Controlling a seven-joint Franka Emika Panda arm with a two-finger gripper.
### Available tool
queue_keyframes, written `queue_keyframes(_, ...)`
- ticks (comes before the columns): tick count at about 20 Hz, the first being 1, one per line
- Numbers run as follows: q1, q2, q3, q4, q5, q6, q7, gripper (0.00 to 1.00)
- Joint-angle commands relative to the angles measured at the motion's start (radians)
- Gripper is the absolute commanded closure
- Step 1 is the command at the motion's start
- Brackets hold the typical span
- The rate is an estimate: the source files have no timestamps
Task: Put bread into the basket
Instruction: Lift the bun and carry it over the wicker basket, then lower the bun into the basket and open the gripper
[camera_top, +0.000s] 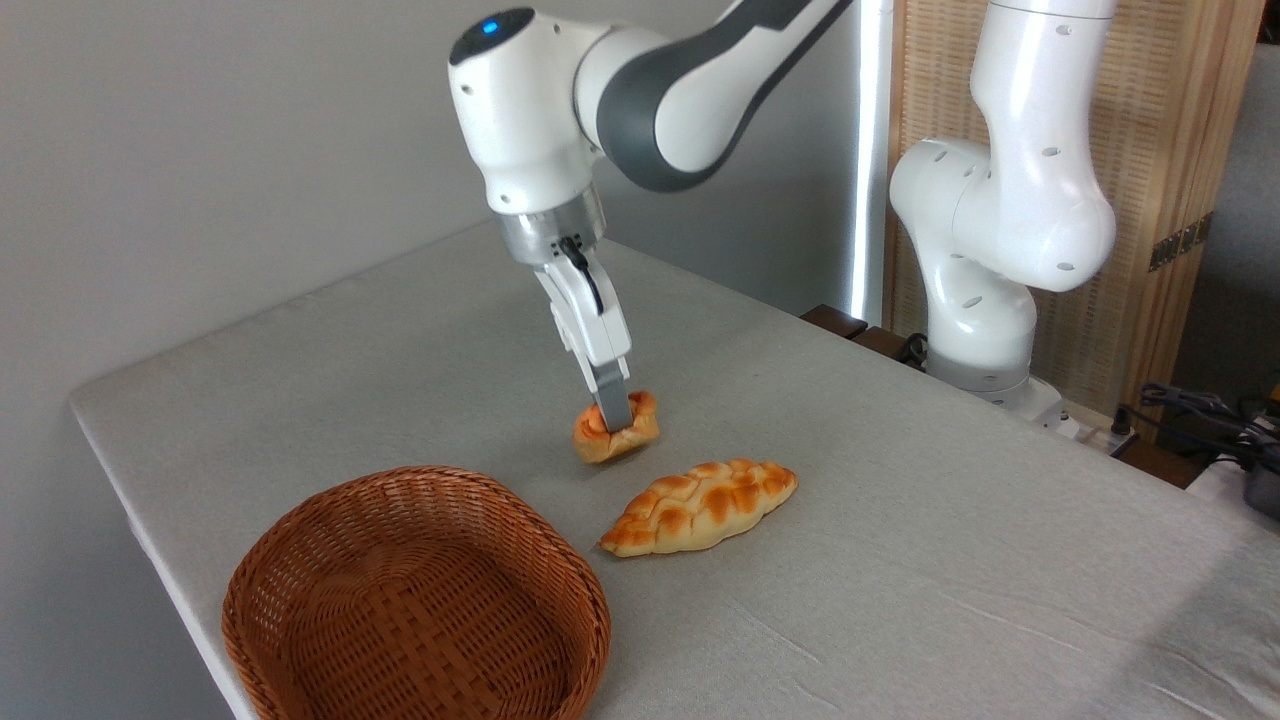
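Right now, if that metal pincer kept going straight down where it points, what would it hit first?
The gripper already sits on the small orange-golden knotted bun; pushing on, it would probably press it against the grey cloth-covered table.

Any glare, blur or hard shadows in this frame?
Camera view: sharp throughout, no motion blur; soft diffuse daylight, only faint shadows under the small orange knotted bun and the braided pale-brown loaf; a bright blown-out vertical strip behind the arm; the round reddish-brown wicker basket is cropped at the bottom edge.

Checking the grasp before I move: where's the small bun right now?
Mid-table, the small bun sits pinched in the gripper, just behind the braided loaf and up-right of the empty basket.
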Motion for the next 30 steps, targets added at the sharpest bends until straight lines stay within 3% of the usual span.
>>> queue_keyframes(1,-0.003,0.008,0.066,0.167,0.0,-0.138,0.02,0.93)
queue_keyframes(8,0.005,0.202,0.108,0.509,-0.001,-0.147,0.011,0.88)
queue_keyframes(10,0.026,0.26,0.108,0.556,0.011,-0.117,0.016,0.88)
queue_keyframes(13,0.028,0.337,0.094,0.569,0.078,0.009,0.009,0.88)
queue_keyframes(16,0.028,0.383,0.09,0.567,0.082,0.113,0.02,0.83)
queue_keyframes(18,0.03,0.409,0.084,0.566,0.1,0.14,0.035,0.52)
queue_keyframes(20,0.033,0.426,0.071,0.564,0.158,0.154,0.051,0.24)
queue_keyframes(21,0.033,0.428,0.07,0.564,0.175,0.154,0.052,0.2)
queue_keyframes(22,0.034,0.428,0.068,0.563,0.178,0.154,0.052,0.07)
queue_keyframes(23,0.034,0.428,0.068,0.563,0.177,0.154,0.051,0.0)
queue_keyframes(30,0.034,0.425,0.024,0.564,0.151,0.154,0.019,0.0)
